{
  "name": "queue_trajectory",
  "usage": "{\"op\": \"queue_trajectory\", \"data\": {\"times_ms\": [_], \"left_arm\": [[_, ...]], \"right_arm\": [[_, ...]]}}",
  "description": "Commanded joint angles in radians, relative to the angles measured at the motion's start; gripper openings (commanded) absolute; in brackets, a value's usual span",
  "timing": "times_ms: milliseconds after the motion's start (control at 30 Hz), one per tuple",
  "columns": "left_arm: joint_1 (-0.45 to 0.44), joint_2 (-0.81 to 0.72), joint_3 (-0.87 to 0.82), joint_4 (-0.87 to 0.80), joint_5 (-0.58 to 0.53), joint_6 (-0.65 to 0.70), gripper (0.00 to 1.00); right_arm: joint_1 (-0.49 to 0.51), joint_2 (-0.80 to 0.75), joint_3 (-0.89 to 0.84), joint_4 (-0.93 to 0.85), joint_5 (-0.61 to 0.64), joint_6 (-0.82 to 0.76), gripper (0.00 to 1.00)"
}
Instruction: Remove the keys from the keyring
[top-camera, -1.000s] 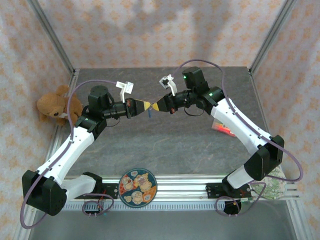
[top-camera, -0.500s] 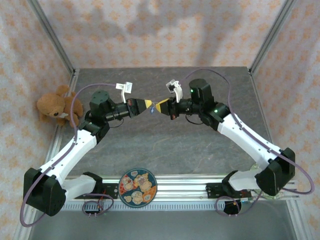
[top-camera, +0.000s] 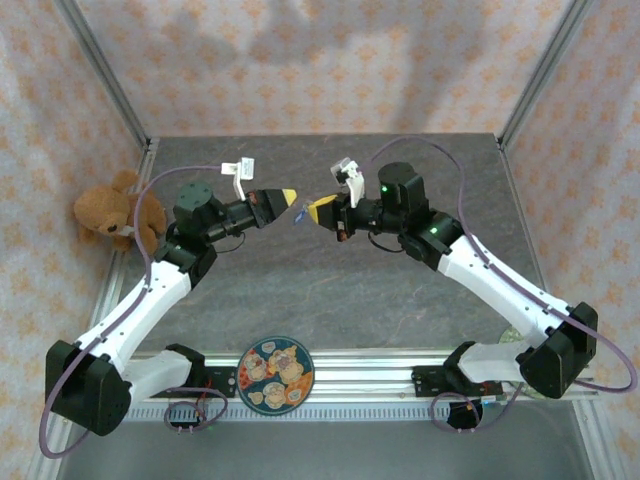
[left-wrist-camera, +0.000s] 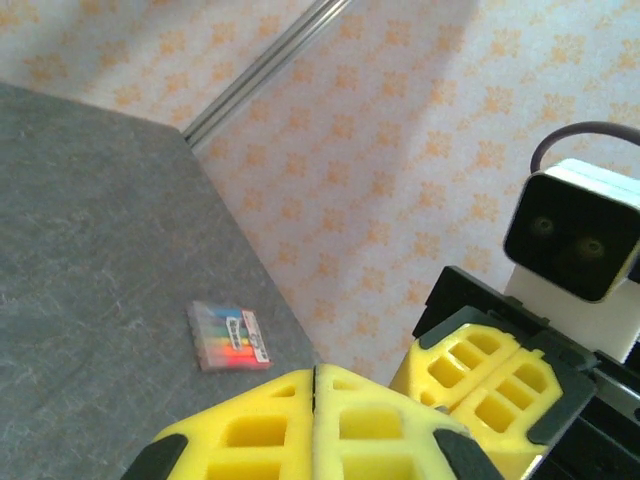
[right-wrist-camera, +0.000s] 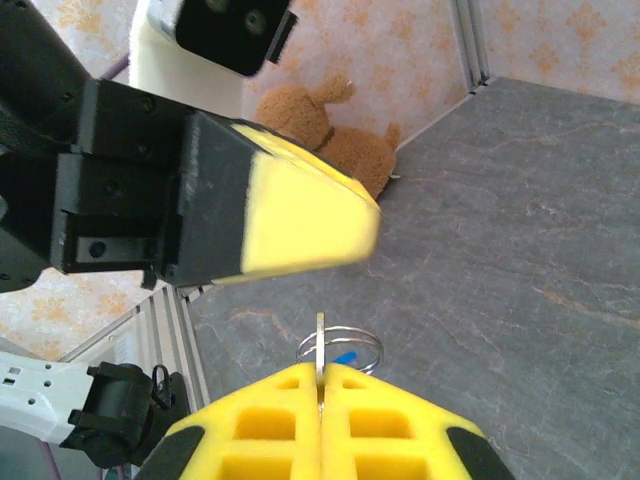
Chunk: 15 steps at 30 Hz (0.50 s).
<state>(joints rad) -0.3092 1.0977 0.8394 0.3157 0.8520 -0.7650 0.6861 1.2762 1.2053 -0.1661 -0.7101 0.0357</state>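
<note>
the right jaws pinch the keyring (right-wrist-camera: 341, 349) above the counter (right-wrist-camera: 520, 220); the left jaws, just beside and apart, are pressed together.

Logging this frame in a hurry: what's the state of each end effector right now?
Left end effector: closed, with nothing visibly held.
Right end effector: closed on the keyring.
</note>
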Motion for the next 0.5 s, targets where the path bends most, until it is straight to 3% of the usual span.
{"op": "queue_trajectory", "data": {"times_ms": [0, 267, 467], "left_arm": [[0.008, -0.045, -0.004, -0.024, -0.027, 0.036, 0.22], [0.025, -0.050, 0.027, -0.049, 0.038, 0.077, 0.48], [0.025, -0.010, 0.008, 0.140, 0.120, -0.030, 0.64]], "right_arm": [[-0.027, -0.006, 0.050, -0.033, -0.006, -0.013, 0.00], [-0.090, 0.027, 0.126, -0.121, -0.179, -0.016, 0.00], [-0.100, 0.085, 0.174, -0.111, -0.360, 0.007, 0.00]]}}
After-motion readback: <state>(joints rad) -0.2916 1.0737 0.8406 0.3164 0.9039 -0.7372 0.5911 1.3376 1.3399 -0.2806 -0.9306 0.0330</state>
